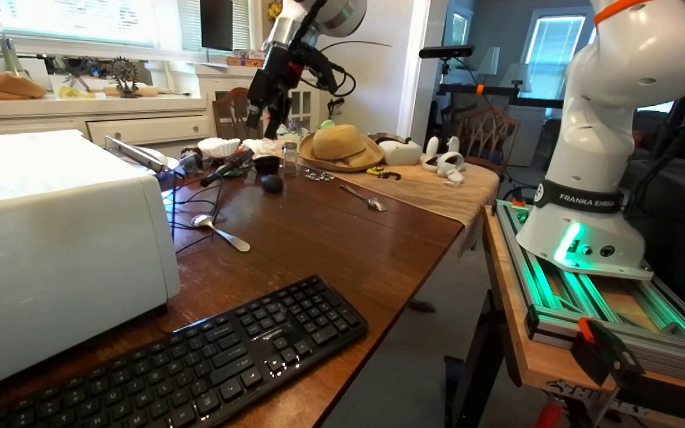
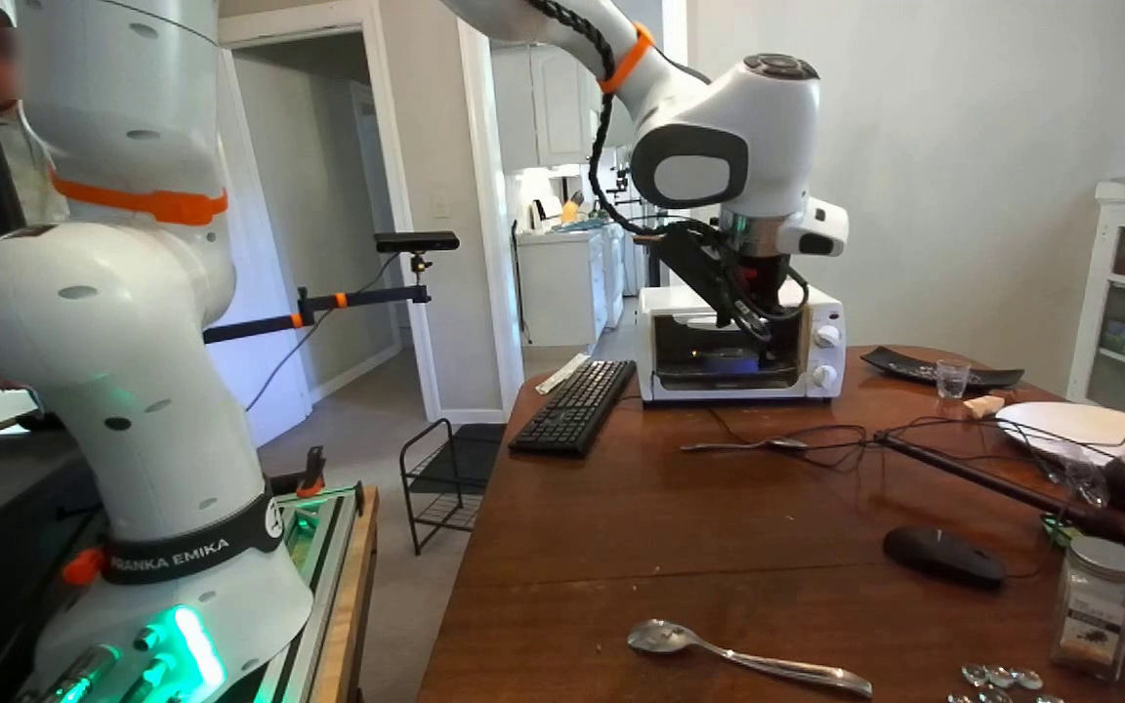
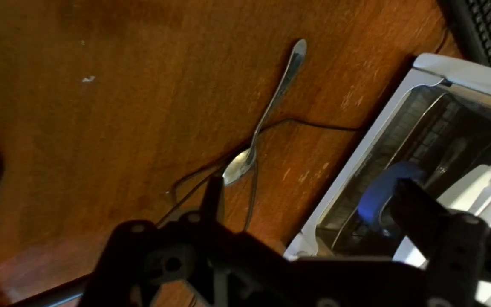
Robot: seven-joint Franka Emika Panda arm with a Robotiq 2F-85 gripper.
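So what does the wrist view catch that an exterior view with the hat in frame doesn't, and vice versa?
Wrist view only: the oven interior, with something blue in it, too blurred to name.

In an exterior view only: the hat, jar, robot base and another spoon.

Both: the oven, keyboard, table, the spoon by the oven, and the open gripper.

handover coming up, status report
Black end effector open, empty. Slender silver metal spoon untouched near boxy white toaster oven. Thin black cable by spoon, may snag.
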